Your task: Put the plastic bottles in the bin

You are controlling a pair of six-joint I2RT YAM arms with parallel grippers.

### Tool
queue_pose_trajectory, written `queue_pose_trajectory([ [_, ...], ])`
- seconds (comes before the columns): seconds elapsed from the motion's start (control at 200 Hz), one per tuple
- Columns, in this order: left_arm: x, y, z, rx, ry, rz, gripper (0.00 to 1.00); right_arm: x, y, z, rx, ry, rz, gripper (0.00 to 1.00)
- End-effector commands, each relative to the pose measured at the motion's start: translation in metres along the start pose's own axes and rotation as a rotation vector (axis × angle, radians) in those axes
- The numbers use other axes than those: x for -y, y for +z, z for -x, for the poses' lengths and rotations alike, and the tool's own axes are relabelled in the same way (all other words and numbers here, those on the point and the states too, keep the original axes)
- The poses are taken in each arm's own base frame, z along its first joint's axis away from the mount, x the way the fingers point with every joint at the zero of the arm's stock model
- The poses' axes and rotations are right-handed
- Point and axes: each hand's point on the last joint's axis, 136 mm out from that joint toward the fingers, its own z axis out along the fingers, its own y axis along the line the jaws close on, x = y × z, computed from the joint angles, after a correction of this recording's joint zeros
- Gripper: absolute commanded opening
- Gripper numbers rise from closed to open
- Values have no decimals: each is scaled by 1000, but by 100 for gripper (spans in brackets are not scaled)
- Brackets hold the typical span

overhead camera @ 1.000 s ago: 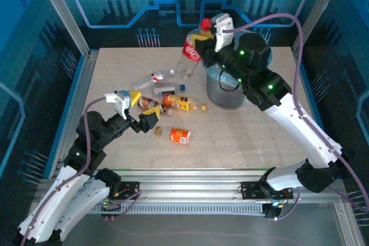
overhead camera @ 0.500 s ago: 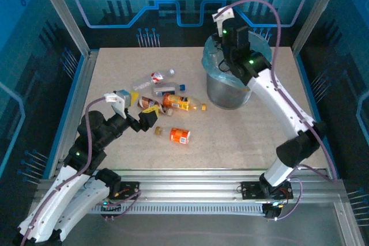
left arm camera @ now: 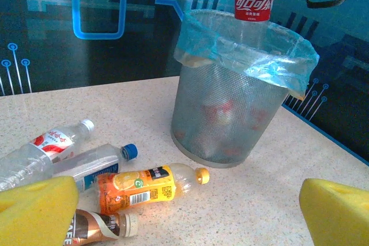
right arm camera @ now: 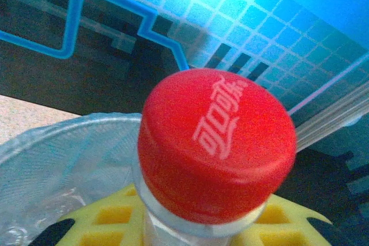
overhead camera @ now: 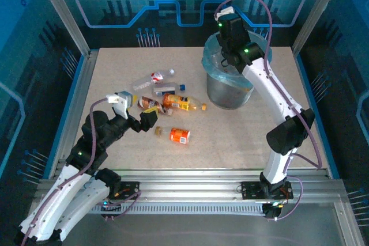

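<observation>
Since a second ago the right arm has swung the red-capped bottle (left arm camera: 252,5) from left of the bin (overhead camera: 228,95) to over its mouth. The right gripper (overhead camera: 223,56) now points mostly sideways above the bin, while the left gripper (overhead camera: 142,109) has barely shifted. Seen from overhead, the left gripper hangs high over the table (overhead camera: 248,142), well left of the bin and nearer the arm bases, its jaws spread wide. Loose bottles lie between it and the bin: an orange-labelled bottle (overhead camera: 180,103) closest to the bin, a blue-capped bottle (overhead camera: 170,89) and a white-capped bottle (overhead camera: 153,78) farther left, and a short orange bottle (overhead camera: 179,136) apart toward the bases. From the left wrist, the red-capped bottle hangs upright over the bin's far rim, its red label just above the blue bag (left arm camera: 253,56). Reddish shapes show through the bin's mesh wall, and a brown bottle (left arm camera: 98,226) lies left of the bin beside the orange-labelled one. From the right wrist, yellow pads (right arm camera: 112,220) are pressed against the bottle's neck under its red cap, with the bag's rim below.
</observation>
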Motion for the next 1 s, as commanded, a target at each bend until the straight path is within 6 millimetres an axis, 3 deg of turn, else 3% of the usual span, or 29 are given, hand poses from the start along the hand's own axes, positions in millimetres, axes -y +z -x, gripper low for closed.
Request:
queue_pose_trajectory([
  [0.0,-4,2,-5,-12,-22,21,99,0,11,-5,-13,-40,-21,31],
  [0.23,-5,5,-7,-19,-31,24,99,-25,27,-9,30,-104,35,30],
  [0.505,-6,8,-9,-26,-34,26,99,-51,54,-57,-53,-98,115,33],
  [0.615,-6,8,-7,-29,-30,31,99,-53,55,-67,-74,-42,148,44],
  [0.745,-6,9,-5,-28,-25,33,99,-46,32,-46,-23,56,220,63],
  [0.99,-6,11,-6,-28,-37,32,99,-9,-22,9,130,257,302,72],
])
